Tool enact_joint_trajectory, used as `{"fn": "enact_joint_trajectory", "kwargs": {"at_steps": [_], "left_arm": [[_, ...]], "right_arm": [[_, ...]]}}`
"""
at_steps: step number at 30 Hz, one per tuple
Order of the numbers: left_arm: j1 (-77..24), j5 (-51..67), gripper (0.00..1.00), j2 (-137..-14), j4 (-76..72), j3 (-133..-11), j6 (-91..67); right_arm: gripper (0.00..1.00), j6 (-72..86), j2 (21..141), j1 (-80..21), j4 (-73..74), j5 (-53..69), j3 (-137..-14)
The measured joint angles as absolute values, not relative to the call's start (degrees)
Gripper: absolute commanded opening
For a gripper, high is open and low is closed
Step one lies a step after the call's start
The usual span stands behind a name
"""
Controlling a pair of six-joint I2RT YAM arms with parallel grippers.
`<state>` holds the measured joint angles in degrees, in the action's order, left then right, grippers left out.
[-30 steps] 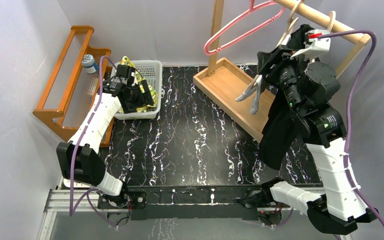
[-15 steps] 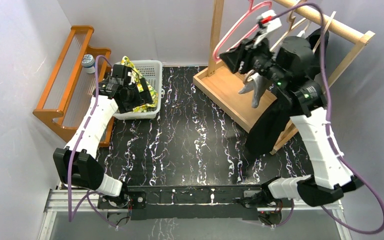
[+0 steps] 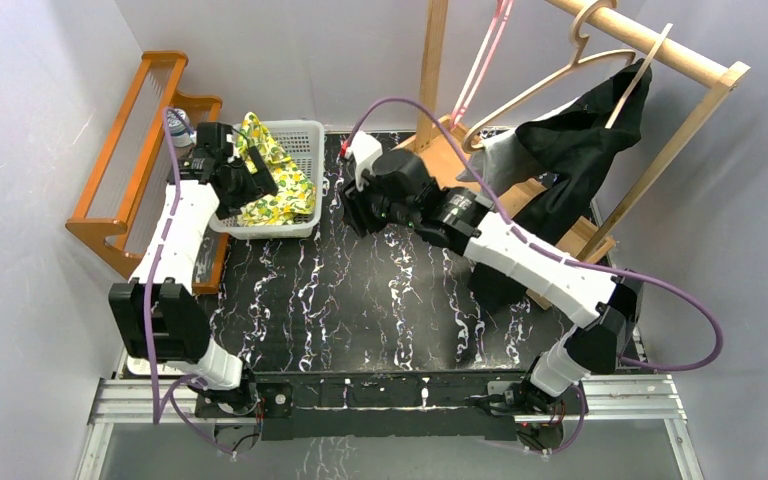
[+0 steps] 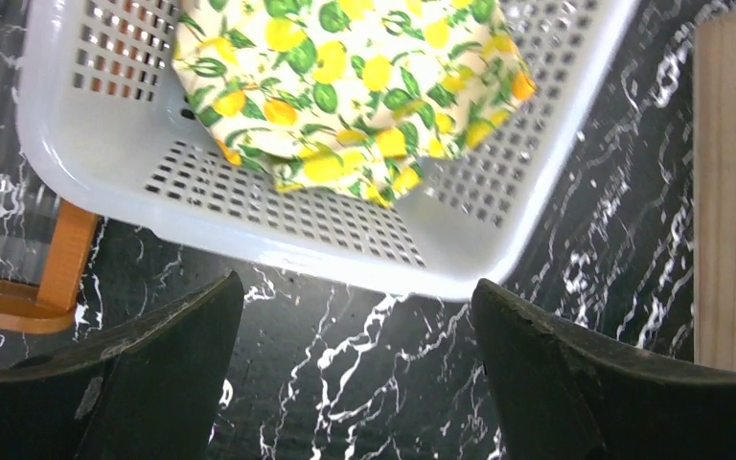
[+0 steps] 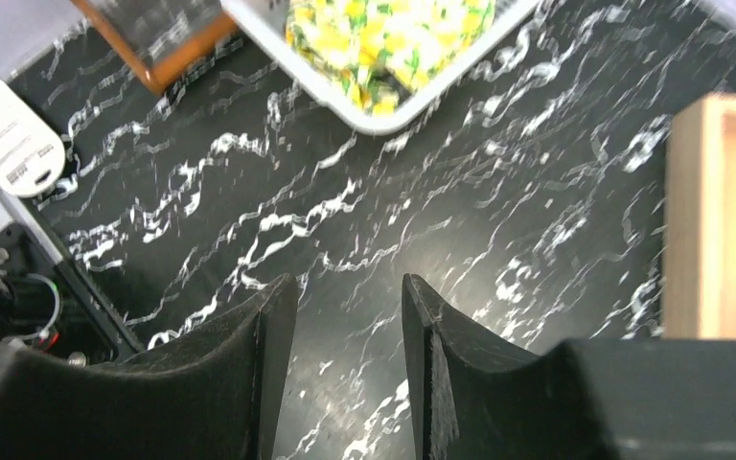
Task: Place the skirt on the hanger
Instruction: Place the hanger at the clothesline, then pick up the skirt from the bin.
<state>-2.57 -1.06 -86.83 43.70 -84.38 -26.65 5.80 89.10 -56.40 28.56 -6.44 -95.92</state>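
Note:
A black skirt (image 3: 580, 150) hangs draped over the wooden hanger (image 3: 550, 85) on the wooden rack's rail at the back right. No gripper holds it. My right gripper (image 3: 352, 212) reaches out over the middle of the table, next to the basket. In the right wrist view (image 5: 350, 297) it is empty, with its jaws a little apart above the black marble table. My left gripper (image 3: 258, 180) hovers at the basket's near edge. In the left wrist view (image 4: 359, 316) it is wide open and empty.
A white basket (image 3: 305, 135) at the back left holds a lemon-print cloth (image 3: 270, 185), also in the left wrist view (image 4: 345, 86). A pink hanger (image 3: 482, 60) hangs on the rack. The rack's wooden base tray (image 3: 430, 165) lies behind my right arm. An orange rack (image 3: 130, 170) holds a bottle (image 3: 178, 122) on the far left.
My right gripper has let go of the black skirt, leaving it on the wooden hanger, and swung down and left over the table. The left gripper has shifted slightly by the basket.

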Motion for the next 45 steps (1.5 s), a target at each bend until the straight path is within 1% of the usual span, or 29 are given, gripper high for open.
{"fn": "enact_joint_trajectory", "kwargs": {"at_steps": [3,6,7,11,16,18,21,26,27,29,30,31,39,41,45], "left_arm": [[-0.9,-2.1,0.81,-90.0,41.9,-84.5,-27.4],[-0.3,-2.7,0.70,-95.2,39.2,-85.7,-28.5],[-0.3,-2.8,0.68,-97.5,38.0,-86.5,-28.8],[-0.3,-2.9,0.65,-106.3,32.9,-91.8,-29.4],[-0.4,-6.2,0.63,-114.7,26.0,-98.8,-29.6],[-0.4,-8.0,0.59,-118.7,23.1,-102.6,-29.1],[-0.4,-10.2,0.51,-125.4,19.9,-109.0,-28.1],[-0.4,-11.9,0.50,-135.6,17.7,-117.0,-26.7],[-0.4,-11.9,0.46,-137.3,17.6,-118.0,-26.5],[-0.4,-11.9,0.20,-140.0,17.2,-119.2,-26.0],[-0.4,-11.8,0.06,-141.1,17.0,-119.5,-25.6],[-0.4,-12.0,0.00,-141.7,16.5,-119.9,-25.1],[-0.4,-8.7,0.00,-138.7,15.9,-120.5,-21.3],[-0.5,-7.7,0.00,-135.4,16.5,-119.2,-20.4],[-0.5,-4.1,0.00,-123.3,17.1,-115.6,-19.6]], "right_arm": [[0.51,8.7,89.1,-57.9,27.4,-7.3,-90.2],[0.51,11.0,89.1,-59.5,25.7,-7.4,-84.9],[0.51,11.6,89.1,-59.9,25.4,-7.4,-83.5],[0.51,13.1,89.4,-60.9,25.1,-8.1,-79.7],[0.52,13.4,89.4,-60.8,24.5,-10.1,-78.8],[0.52,13.4,89.4,-60.8,24.2,-10.9,-78.8],[0.52,13.4,89.4,-60.8,23.9,-12.0,-78.8],[0.52,13.4,89.9,-60.8,23.9,-13.6,-78.8],[0.51,13.4,90.2,-60.8,24.0,-13.9,-78.8],[0.51,13.4,90.8,-60.8,24.3,-14.5,-78.8],[0.51,13.3,91.3,-60.8,24.6,-15.0,-78.9],[0.51,13.3,91.7,-60.8,25.0,-15.2,-78.9],[0.51,13.3,92.4,-60.8,26.9,-17.7,-79.0],[0.51,13.3,92.3,-60.8,26.7,-18.1,-79.0],[0.52,13.6,91.8,-60.8,25.5,-19.0,-78.9]]}}
